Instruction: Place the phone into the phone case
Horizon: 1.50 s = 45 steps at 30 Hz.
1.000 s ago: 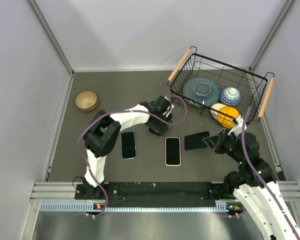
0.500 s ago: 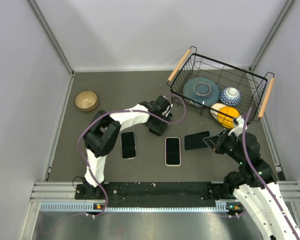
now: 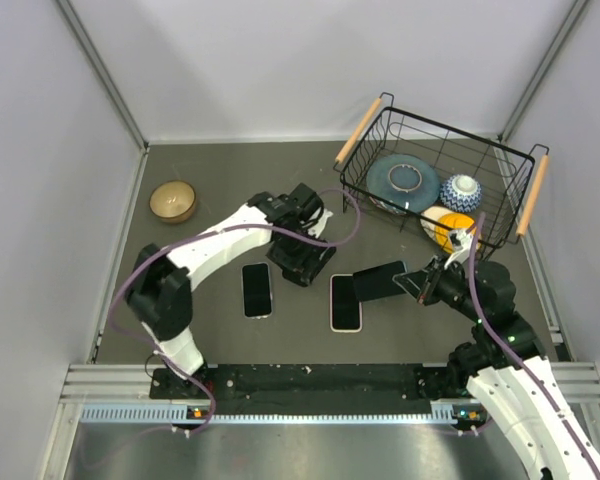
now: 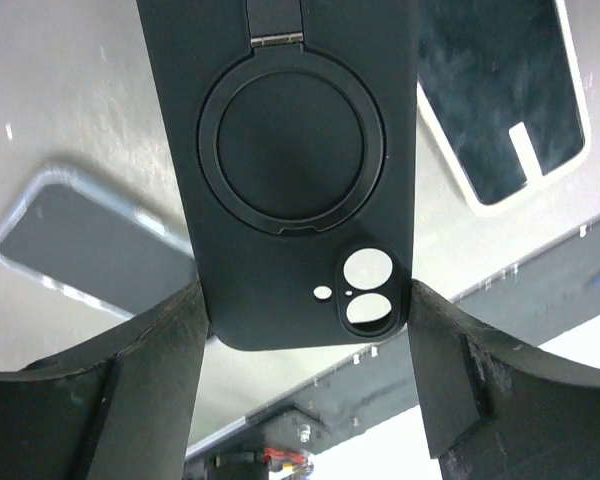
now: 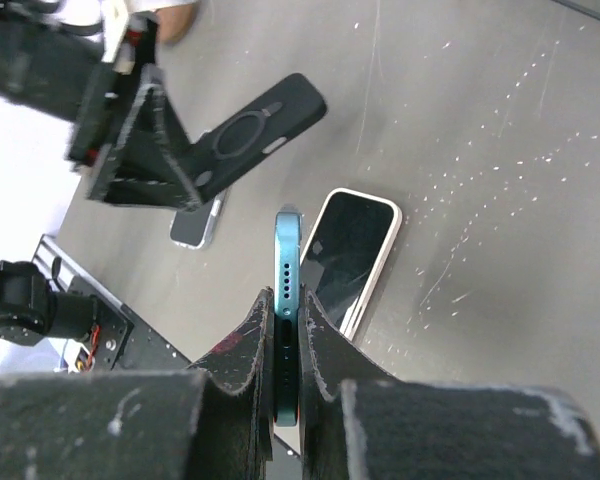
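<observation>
My left gripper is shut on a black phone case with a round ring on its back. It holds the case above the table at the middle. In the left wrist view the case is clamped by its long edges between my fingers. My right gripper is shut on a teal phone, lifted off the table to the right of the case. In the right wrist view the phone is seen edge-on between my pads, with the case beyond it.
A white-edged phone lies face up under the held phone's left end. A second phone in a clear case lies to its left. A wire basket of dishes stands back right. A wooden bowl sits back left.
The left gripper has lifted the black case and moved it left and nearer. The right gripper has raised the phone and carried it left over the white-edged phone.
</observation>
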Each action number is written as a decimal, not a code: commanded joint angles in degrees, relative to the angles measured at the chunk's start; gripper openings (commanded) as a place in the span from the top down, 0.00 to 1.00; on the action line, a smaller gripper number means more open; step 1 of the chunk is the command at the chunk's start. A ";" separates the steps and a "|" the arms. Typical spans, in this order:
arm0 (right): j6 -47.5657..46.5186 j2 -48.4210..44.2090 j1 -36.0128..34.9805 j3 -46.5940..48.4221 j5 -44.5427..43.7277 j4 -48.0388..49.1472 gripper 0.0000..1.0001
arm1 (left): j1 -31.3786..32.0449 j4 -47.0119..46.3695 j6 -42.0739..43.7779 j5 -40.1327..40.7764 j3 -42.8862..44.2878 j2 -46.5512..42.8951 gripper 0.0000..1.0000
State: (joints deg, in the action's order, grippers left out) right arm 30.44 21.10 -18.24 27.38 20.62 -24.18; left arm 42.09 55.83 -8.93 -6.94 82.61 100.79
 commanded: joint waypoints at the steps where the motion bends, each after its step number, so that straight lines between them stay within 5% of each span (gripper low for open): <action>1: -0.20 -2.55 0.13 -0.30 3.90 7.66 1.00 | 1.33 9.64 -2.22 -0.53 -5.08 -9.81 0.66; 6: -0.82 -3.62 0.05 -2.32 9.07 10.64 1.00 | 3.09 13.33 -4.52 -0.87 -8.95 -18.59 0.67; 12: 2.35 -2.65 -3.19 -9.88 14.19 23.74 1.00 | 3.00 8.43 -3.11 -10.54 -13.17 -23.80 0.66; 19: -0.38 -2.29 -7.42 -7.25 3.82 13.56 1.00 | 3.27 8.42 -3.73 -22.22 -22.64 -20.99 0.69; 26: 1.47 -2.64 -7.51 -8.22 11.55 11.36 1.00 | 3.00 -3.87 -11.00 -42.07 -28.46 -23.28 0.66; 33: 1.82 -6.60 -7.43 -6.20 10.04 8.19 1.00 | -2.00 -13.99 -15.86 -50.53 -32.33 -18.71 0.68; 42: 2.96 -5.11 -7.51 -6.11 10.06 8.89 1.00 | -11.67 -10.84 -11.90 -54.40 -31.19 -10.10 0.46; 45: 3.58 -5.11 -7.43 -5.76 10.14 8.89 1.00 | -16.14 -9.00 -9.80 -53.97 -29.01 -6.41 0.31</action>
State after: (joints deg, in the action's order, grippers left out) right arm 31.03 16.62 -25.06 17.34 26.20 -20.91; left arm 30.65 46.83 -21.52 -60.58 50.41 90.94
